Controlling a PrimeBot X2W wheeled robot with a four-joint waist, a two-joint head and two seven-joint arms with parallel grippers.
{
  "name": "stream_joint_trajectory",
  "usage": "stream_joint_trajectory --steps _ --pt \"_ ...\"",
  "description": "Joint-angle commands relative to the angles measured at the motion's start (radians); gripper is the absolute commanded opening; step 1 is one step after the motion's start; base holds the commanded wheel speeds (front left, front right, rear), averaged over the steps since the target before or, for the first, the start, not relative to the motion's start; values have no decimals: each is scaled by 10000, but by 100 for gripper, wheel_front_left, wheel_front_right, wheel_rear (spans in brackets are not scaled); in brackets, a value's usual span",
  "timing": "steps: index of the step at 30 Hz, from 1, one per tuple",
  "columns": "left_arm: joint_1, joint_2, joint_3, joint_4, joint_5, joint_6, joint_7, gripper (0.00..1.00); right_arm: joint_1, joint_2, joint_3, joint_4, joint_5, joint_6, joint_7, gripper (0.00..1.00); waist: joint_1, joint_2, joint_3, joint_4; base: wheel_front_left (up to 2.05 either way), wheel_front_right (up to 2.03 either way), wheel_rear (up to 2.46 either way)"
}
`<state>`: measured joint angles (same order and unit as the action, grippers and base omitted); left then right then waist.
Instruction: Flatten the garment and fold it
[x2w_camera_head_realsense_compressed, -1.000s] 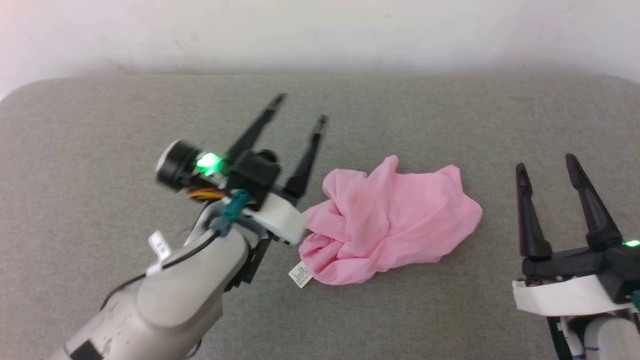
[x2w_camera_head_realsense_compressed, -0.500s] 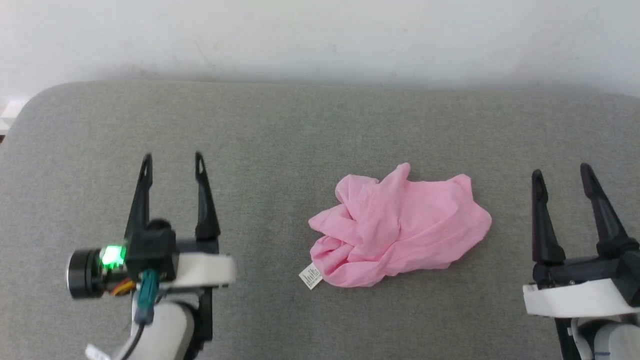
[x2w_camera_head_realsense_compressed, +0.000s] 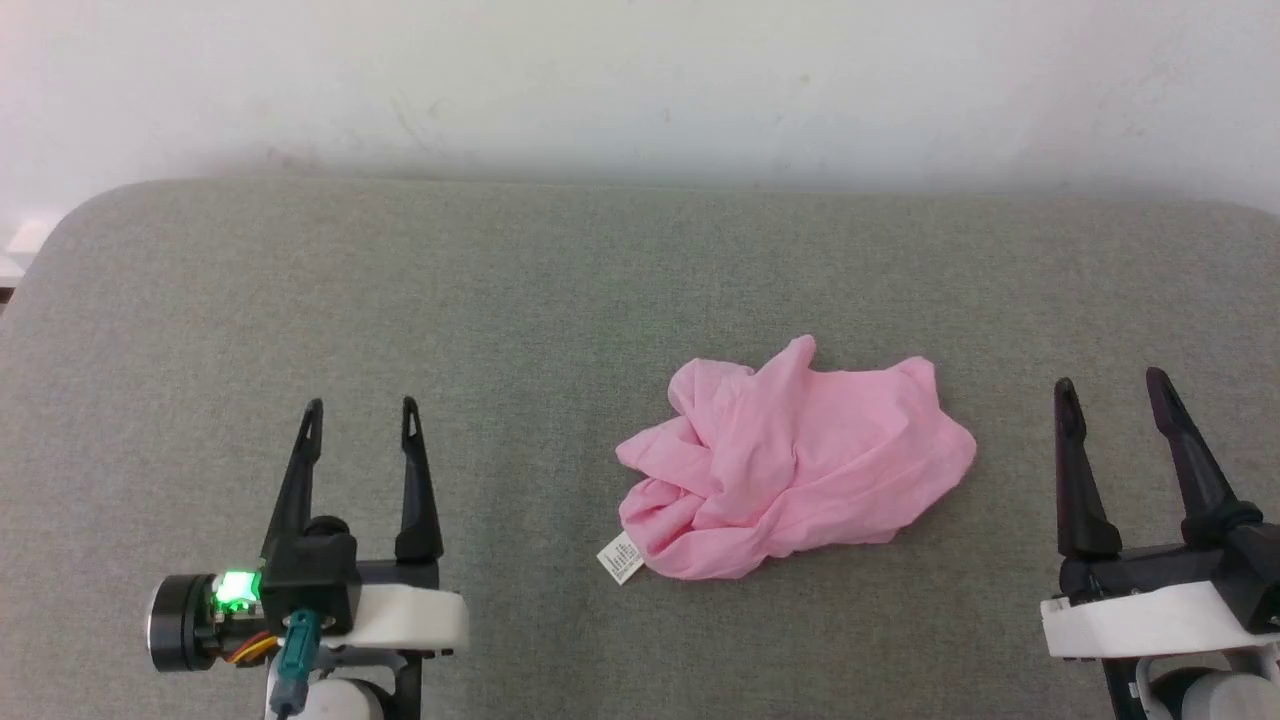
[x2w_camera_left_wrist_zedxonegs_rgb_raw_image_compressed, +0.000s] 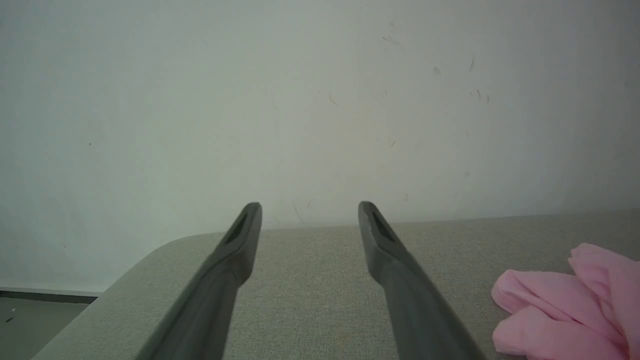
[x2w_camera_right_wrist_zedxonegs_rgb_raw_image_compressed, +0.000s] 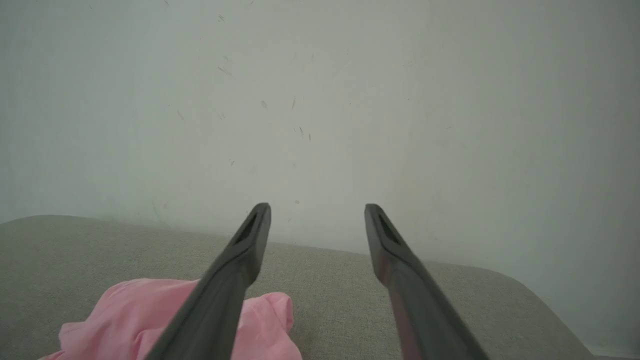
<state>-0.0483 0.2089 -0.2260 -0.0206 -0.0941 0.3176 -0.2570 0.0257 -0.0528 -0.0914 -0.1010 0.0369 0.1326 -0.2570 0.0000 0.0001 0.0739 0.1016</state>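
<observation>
Pink garment crumpled btwn L gripper & R gripper, both spread, empty

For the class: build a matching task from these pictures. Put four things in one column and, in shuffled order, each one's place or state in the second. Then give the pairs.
Column A
1. garment
2. white tag
3. left gripper
4. right gripper

Column B
a. lower right of the head view, jaws apart
b. crumpled in a heap on the grey surface
c. next to a glowing green light, jaws apart
d. at the heap's near left edge

Pairs: 1-b; 2-d; 3-c; 4-a
</observation>
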Motion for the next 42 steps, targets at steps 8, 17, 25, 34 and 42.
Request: stream_joint_trajectory --steps 8,17,25,34,42 --pt "-1014 115 284 197 332 -1192 -47 100 -2 26 -16 -27 23 -19 -47 100 0 -1 -65 -11 0 0 0" --pt "-3984 1149 -618 2237 229 -3879 686 100 -58 26 -19 -106 -35 -19 -47 100 0 -1 112 -128 0 0 0" --pt "-5962 1944 -4650 3278 -2079 -4477 4724 100 -269 26 62 -84 -44 -19 -47 100 0 -1 380 -379 0 0 0" --pt "-7980 3391 -9336 2737 -6192 -4481 7830 100 -628 26 144 -132 -66 -19 -47 100 0 -1 828 -784 0 0 0" --pt "-8755 2787 -10500 3601 -7386 -4482 8848 100 -1023 26 303 -136 -27 -19 -47 100 0 -1 1437 -1102 0 0 0"
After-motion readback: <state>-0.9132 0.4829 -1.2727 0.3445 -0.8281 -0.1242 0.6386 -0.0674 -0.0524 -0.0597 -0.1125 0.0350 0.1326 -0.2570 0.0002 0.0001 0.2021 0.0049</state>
